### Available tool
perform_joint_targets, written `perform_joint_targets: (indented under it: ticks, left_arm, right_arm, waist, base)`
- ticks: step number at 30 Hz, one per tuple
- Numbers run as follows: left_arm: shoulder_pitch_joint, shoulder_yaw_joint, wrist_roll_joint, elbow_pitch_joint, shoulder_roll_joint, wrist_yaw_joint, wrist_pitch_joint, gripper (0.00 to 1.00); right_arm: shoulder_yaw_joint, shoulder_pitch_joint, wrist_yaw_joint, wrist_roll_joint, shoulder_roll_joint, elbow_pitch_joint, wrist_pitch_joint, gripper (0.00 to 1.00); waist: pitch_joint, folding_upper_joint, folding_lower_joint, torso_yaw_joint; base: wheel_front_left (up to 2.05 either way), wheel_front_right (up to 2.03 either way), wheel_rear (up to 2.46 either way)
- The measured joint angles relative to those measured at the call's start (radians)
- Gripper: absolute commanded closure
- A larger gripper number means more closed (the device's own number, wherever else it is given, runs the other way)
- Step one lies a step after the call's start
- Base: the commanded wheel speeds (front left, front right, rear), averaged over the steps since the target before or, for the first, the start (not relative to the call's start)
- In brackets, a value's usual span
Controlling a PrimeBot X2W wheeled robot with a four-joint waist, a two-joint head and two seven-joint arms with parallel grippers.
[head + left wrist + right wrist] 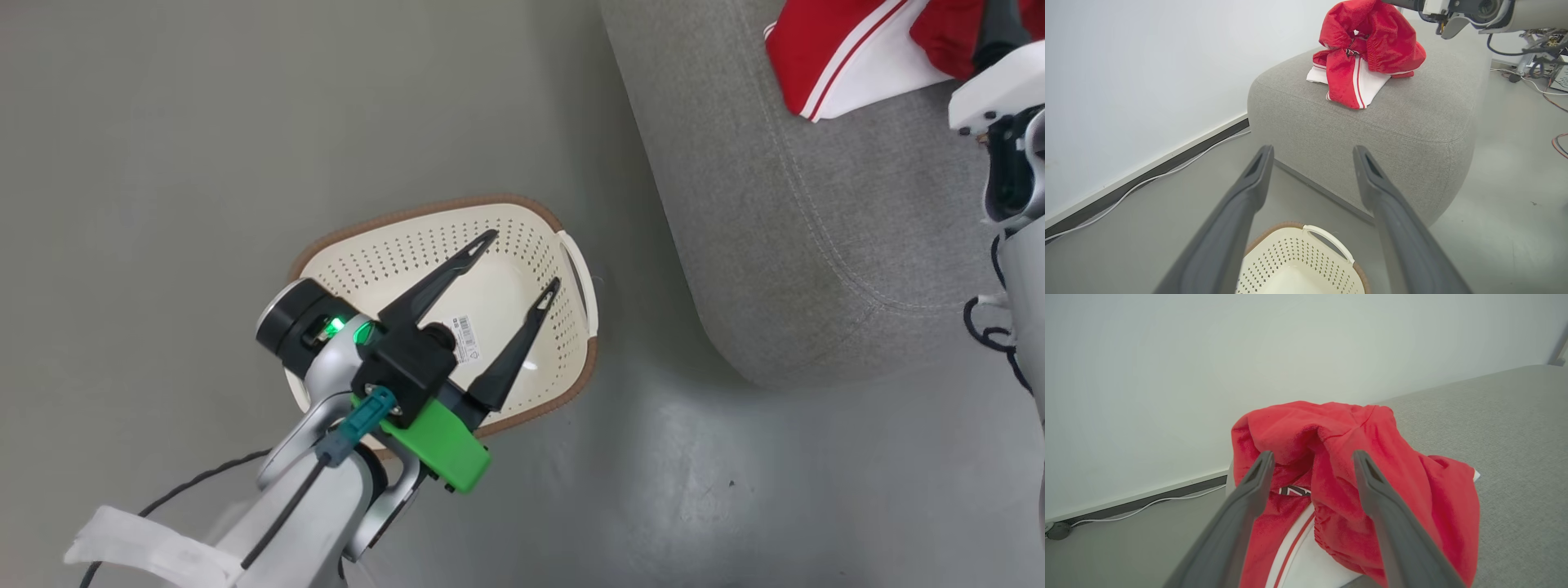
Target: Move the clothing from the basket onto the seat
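The cream basket (522,237) stands on the floor with only a label sticker inside. My left gripper (524,260) hovers over it, open and holding nothing; in the left wrist view the left gripper (1312,154) points past the basket's rim (1290,226) toward the grey seat (1412,122). The red and white clothing (1367,53) lies heaped on the seat (816,212). My right gripper (1312,456) stands open just above the clothing (1412,498), with a red fold rising between its fingers. The clothing (849,49) shows at the head view's top right, beside my right wrist (992,98).
A white wall (1147,81) with a dark baseboard and a thin white cable (1147,179) runs behind the seat. Loose cables (1535,81) lie on the floor past the seat's far end. Grey floor (204,163) surrounds the basket.
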Motion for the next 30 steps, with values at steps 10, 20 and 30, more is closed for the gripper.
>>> perform_joint_targets:
  ticks: [10,20,30]
  left_arm:
    - [0.052,0.061,-0.044,0.047,-0.013,0.060,-0.031,0.00]
    - [0.119,0.132,-0.088,0.082,-0.019,0.131,-0.058,0.00]
    - [0.197,0.240,-0.115,0.105,-0.022,0.164,-0.083,0.00]
  right_arm:
    - [0.023,0.121,0.028,-0.029,0.032,-0.087,0.000,0.00]
    - [0.060,0.222,0.050,-0.071,0.079,-0.199,0.000,0.00]
    - [0.107,0.354,0.061,-0.093,0.127,-0.284,0.000,0.00]
  waist:
    - [-0.083,0.0000,0.0000,0.005]
    - [-0.165,0.0000,0.0000,0.023]
    - [-0.250,0.0000,0.0000,0.057]
  base:
    - [0.00,0.00,0.00]
    - [0.00,0.00,0.00]
    - [0.00,0.00,0.00]
